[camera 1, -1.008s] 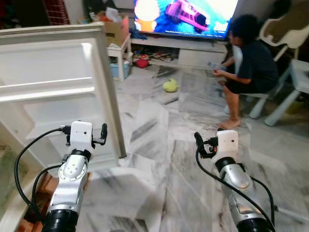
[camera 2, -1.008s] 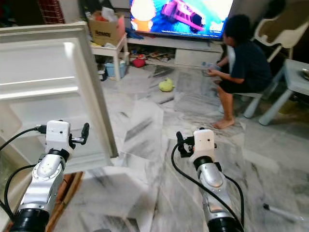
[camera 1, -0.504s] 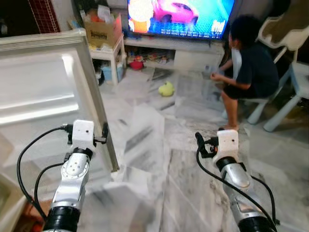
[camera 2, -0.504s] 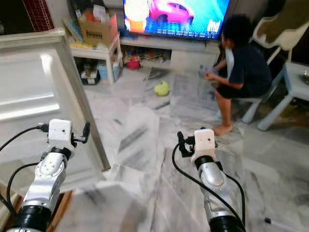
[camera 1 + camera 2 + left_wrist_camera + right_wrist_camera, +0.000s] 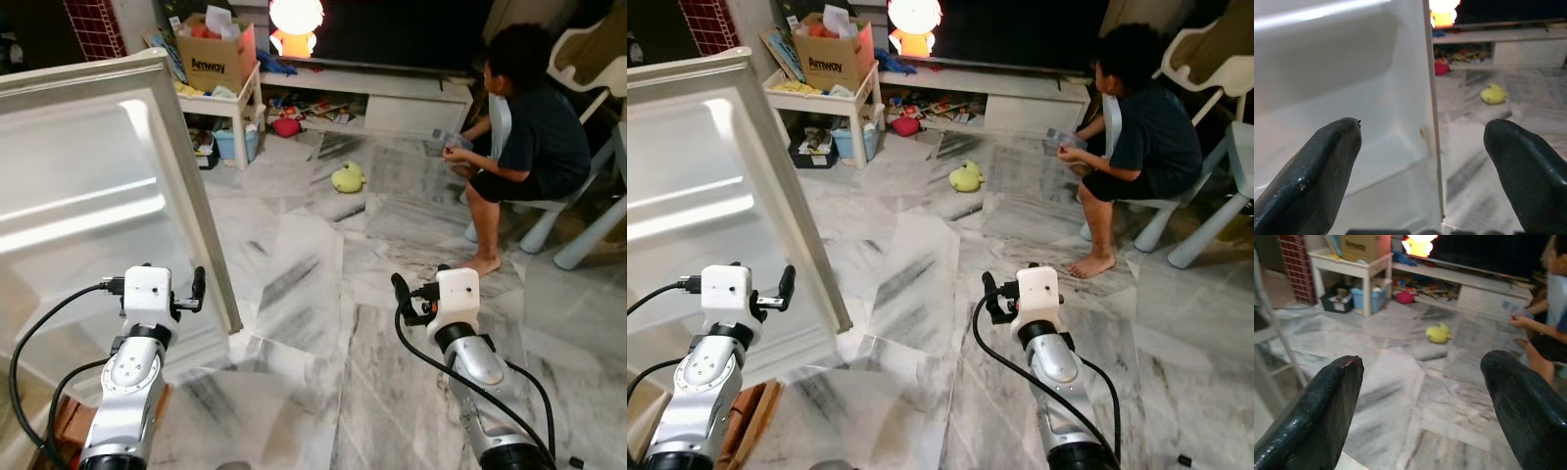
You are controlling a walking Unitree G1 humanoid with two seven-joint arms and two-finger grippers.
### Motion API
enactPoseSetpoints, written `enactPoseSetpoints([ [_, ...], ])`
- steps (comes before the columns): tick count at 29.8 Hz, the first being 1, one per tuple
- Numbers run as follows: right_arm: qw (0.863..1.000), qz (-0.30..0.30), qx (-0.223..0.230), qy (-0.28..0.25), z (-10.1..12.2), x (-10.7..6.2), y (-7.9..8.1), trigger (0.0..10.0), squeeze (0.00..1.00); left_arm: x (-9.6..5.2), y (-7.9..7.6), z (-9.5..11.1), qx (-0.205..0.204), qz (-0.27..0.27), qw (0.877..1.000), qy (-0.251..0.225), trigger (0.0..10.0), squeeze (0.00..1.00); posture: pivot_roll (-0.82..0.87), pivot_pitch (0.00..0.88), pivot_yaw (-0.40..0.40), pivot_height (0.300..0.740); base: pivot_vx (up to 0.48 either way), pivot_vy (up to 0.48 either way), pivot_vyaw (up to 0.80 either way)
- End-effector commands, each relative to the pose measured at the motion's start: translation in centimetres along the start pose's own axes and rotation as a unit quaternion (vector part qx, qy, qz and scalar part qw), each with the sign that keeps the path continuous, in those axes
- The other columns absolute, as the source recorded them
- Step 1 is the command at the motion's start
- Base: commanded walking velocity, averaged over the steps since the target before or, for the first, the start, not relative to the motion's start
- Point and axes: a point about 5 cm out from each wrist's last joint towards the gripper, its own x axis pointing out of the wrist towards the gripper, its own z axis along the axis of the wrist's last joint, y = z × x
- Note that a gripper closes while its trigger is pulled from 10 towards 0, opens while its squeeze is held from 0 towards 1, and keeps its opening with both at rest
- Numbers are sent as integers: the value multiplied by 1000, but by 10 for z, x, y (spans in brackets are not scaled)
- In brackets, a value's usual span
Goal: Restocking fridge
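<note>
The white fridge door (image 5: 108, 186) stands swung open on my left, its inner shelves facing me. My left gripper (image 5: 199, 285) is held up close to the door's free edge (image 5: 1431, 122), open and empty, its fingers (image 5: 1317, 171) spread either side of that edge in the left wrist view. Over the marble floor on the right, my right gripper (image 5: 400, 291) is also open and empty, with its fingers (image 5: 1317, 406) wide apart.
A person (image 5: 529, 137) sits on a small stool at the far right. A yellow toy (image 5: 345, 177) lies on the marble floor (image 5: 313, 264). A white side table with a cardboard box (image 5: 217, 54) and a TV stand (image 5: 392, 98) line the back.
The camera view has barely shifted; the door still shows on the left. The TV screen has gone mostly dark. Both grippers stay open.
</note>
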Motion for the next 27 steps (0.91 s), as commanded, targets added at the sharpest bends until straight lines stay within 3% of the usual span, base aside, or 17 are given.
enactPoseSetpoints([
  [1, 1000, 0, -2, -8, 4, 2, 0, 10000, 0, -1, 0, 7, 11, 2, 1000, -15, 10000, 0, 27, 0, -27, 740, 0, 0, 0],
  [7, 1000, -14, -19, -8, 5, 3, -4, 10000, 0, -5, -5, 11, 17, -2, 999, -29, 10000, 0, 30, 0, -31, 740, 0, 0, 0],
  [12, 998, -36, 12, -44, 16, 2, -12, 10000, 0, -6, -10, 16, 24, -44, 998, -33, 10000, 0, 41, 0, -36, 740, 0, 0, 0],
  [14, 999, -38, 7, -31, 14, 3, -11, 10000, 0, -4, -7, 17, 18, -39, 999, -32, 10000, 0, 42, 0, -36, 740, 0, 0, 0],
  [27, 999, -28, 11, -40, 20, 7, -8, 10000, 0, 7, -14, 36, 8, -65, 996, -58, 10000, 0, 29, 0, -24, 740, 0, 0, -800],
])
